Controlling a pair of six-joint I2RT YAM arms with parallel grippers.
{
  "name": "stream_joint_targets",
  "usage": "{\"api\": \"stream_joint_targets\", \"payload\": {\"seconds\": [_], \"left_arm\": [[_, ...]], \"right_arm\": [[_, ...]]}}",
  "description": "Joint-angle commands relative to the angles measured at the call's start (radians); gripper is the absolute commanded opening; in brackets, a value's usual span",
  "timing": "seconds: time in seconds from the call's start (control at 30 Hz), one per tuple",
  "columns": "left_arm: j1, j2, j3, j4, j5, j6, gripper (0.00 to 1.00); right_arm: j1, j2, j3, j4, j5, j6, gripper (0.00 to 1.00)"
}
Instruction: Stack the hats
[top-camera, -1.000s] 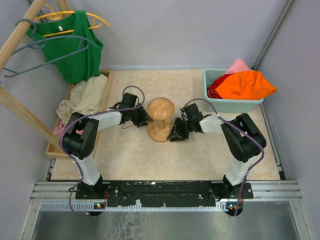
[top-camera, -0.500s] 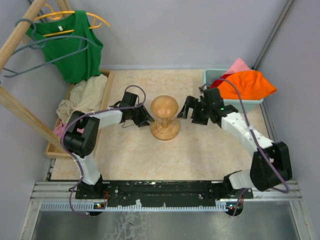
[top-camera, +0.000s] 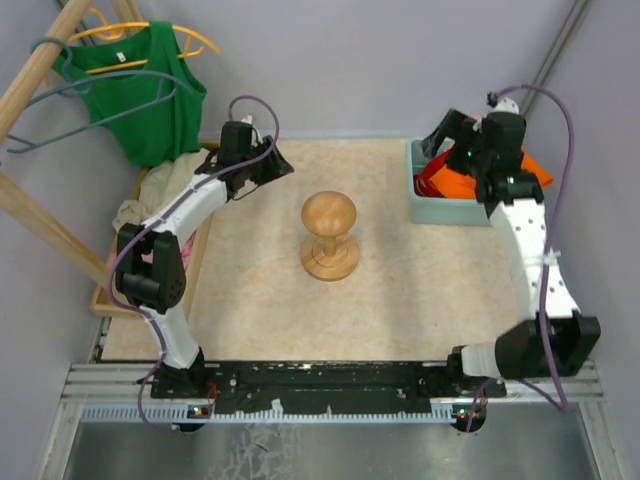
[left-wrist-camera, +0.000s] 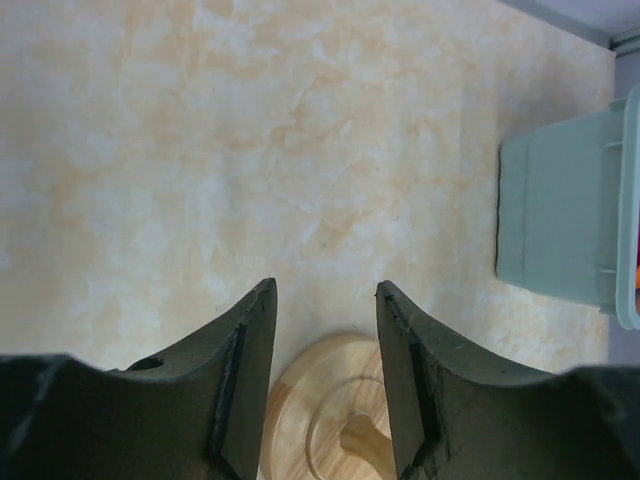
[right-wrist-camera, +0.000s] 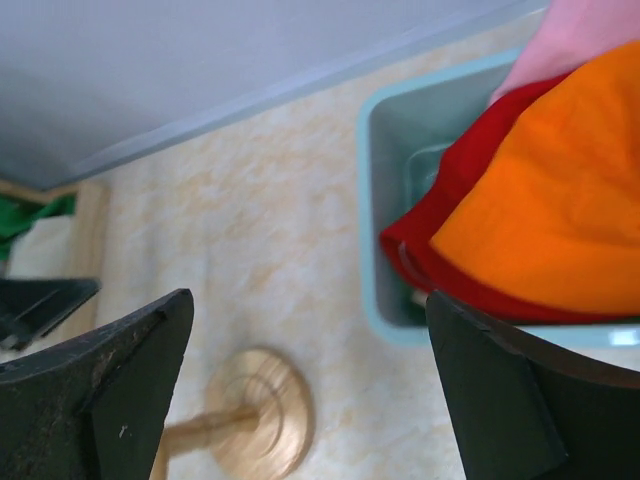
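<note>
- Top external view, far left: I see a green tank top (top-camera: 150, 100) on a hanger against the slanted wooden rail. Below it a wooden tray (top-camera: 103, 300) holds a heap of beige cloth (top-camera: 180, 185).
- My left gripper (top-camera: 272, 165) hangs over the back-left of the table (top-camera: 400, 300), just beside the tray and pointing toward the middle.
- Its wrist camera shows the left gripper (left-wrist-camera: 325, 290) about half open, with bare table in the gap and nothing held.
- At the centre a wooden stand (top-camera: 328, 215) with a rounded knob sits upright on its round base. It is well apart from both grippers and carries no hat. Its base also shows low in the left wrist view (left-wrist-camera: 320, 410) and the right wrist view (right-wrist-camera: 250, 420).
- Back right stands a pale green bin (top-camera: 450, 212) with the hats piled inside.
- From the right wrist camera, the orange hat (right-wrist-camera: 560, 200) lies on top, the red hat (right-wrist-camera: 450, 200) spills out beneath it, and a corner of the pink hat (right-wrist-camera: 575, 35) shows behind.
- My right gripper (top-camera: 450, 150) hovers above the bin's left side. The wrist view shows the right gripper (right-wrist-camera: 308, 300) spread wide, gripping nothing.
</note>
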Motion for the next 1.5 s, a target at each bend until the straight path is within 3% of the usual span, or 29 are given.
{"api": "stream_joint_targets", "payload": {"seconds": [0.0,0.17,0.3,0.37,0.63,1.03,1.17,1.3,1.47], "left_arm": [[-0.001,0.019,0.062,-0.033,-0.007,0.105,0.51],[0.006,0.018,0.060,0.001,0.068,0.126,0.53],[0.025,0.023,0.042,0.018,0.110,0.125,0.54],[0.039,0.027,0.032,0.028,0.123,0.124,0.54],[0.100,0.045,-0.021,0.094,0.175,0.094,0.54],[0.147,0.092,-0.044,0.118,0.223,0.066,0.54],[0.156,0.099,-0.048,0.116,0.229,0.062,0.54],[0.159,0.102,-0.041,0.110,0.238,0.056,0.54],[0.159,0.099,-0.007,0.083,0.245,0.055,0.54]], "right_arm": [[-0.029,0.216,0.268,-0.182,0.284,-0.142,0.99],[-0.087,0.525,0.619,-0.383,0.432,-0.228,0.97],[-0.128,0.693,0.822,-0.487,0.420,-0.236,0.85],[-0.146,0.727,0.847,-0.468,0.409,-0.232,0.79],[-0.164,0.871,0.985,-0.496,0.482,-0.283,0.75],[-0.165,0.979,0.997,-0.428,0.513,-0.293,0.62],[-0.166,0.996,1.004,-0.415,0.509,-0.297,0.45],[-0.165,0.981,1.002,-0.426,0.499,-0.308,0.03],[-0.161,0.833,0.924,-0.442,0.432,-0.285,0.00]]}}
